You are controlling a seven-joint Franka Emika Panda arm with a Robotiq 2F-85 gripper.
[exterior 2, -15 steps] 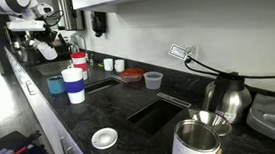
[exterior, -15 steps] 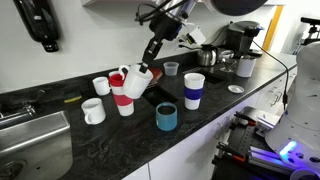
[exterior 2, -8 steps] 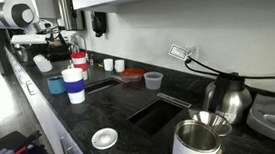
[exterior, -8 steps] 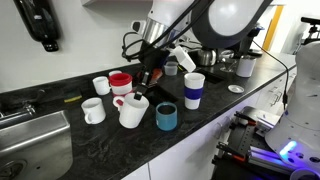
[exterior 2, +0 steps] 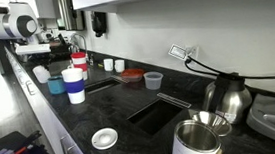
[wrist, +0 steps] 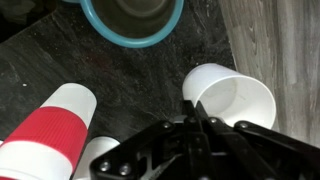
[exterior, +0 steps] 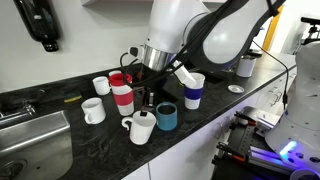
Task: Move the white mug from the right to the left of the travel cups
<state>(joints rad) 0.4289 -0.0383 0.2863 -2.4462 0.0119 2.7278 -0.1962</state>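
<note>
Mug point(exterior: 141, 128) at counter point(exterior: 100, 148) edge, hand point(wrist: 195, 109) pinching rim.

Even indoor light, slight blur

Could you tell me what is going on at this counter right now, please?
The arm's gripper is pinching the rim of the white mug, holding it low at the front of the counter, beside the teal cup. The mug is in front of the red-banded travel cup, with the blue-banded travel cup further along. Whether the mug rests on the counter is unclear.
</note>
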